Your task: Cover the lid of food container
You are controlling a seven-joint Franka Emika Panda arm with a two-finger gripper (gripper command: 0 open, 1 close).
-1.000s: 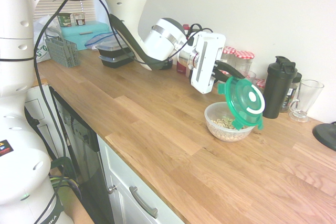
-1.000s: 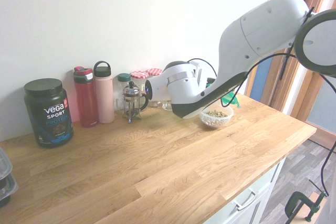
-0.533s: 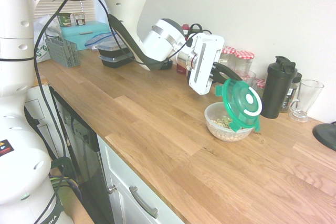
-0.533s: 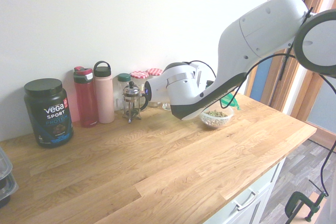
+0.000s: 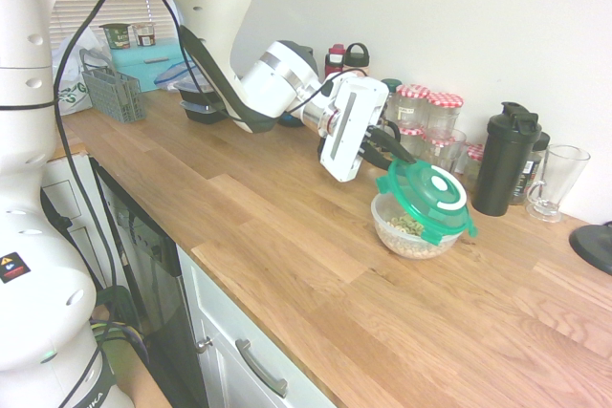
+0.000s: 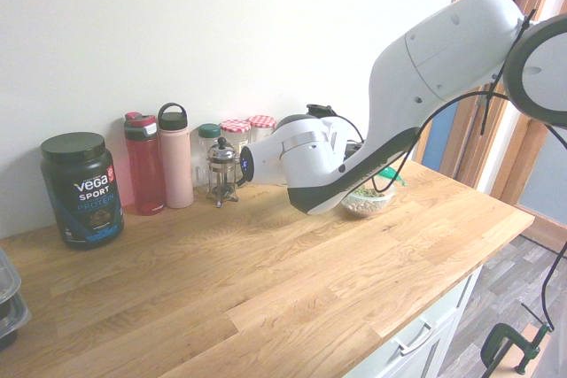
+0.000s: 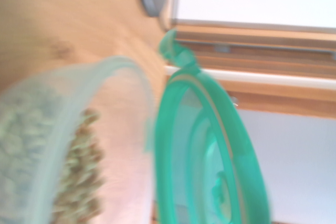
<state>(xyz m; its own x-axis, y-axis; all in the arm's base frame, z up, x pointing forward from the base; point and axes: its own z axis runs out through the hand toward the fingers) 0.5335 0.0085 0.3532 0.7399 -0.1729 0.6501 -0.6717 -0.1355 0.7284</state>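
The round green lid (image 5: 427,195) with a white ring is tilted, about halfway between upright and flat, right over the food container (image 5: 413,236), a clear bowl of pale cereal pieces on the wooden counter. My gripper (image 5: 389,156) is shut on the lid's rim at its far-left side. In the second exterior view the arm hides part of the bowl (image 6: 368,202), and only a green sliver of the lid (image 6: 387,172) shows. The wrist view shows the lid (image 7: 210,150) edge-on beside the container's rim (image 7: 118,129), with a narrow gap between them.
Behind the bowl stand red-capped jars (image 5: 430,112), a black shaker bottle (image 5: 505,157) and a glass mug (image 5: 553,182). Black meal boxes (image 5: 206,97) and a grey rack (image 5: 115,93) sit at the far left. A protein tub (image 6: 80,189), bottles (image 6: 161,158) and a French press (image 6: 221,173) line the wall.
The lid has swung from nearly upright partway down over the bowl, and my gripper has moved lower and to the left with it.
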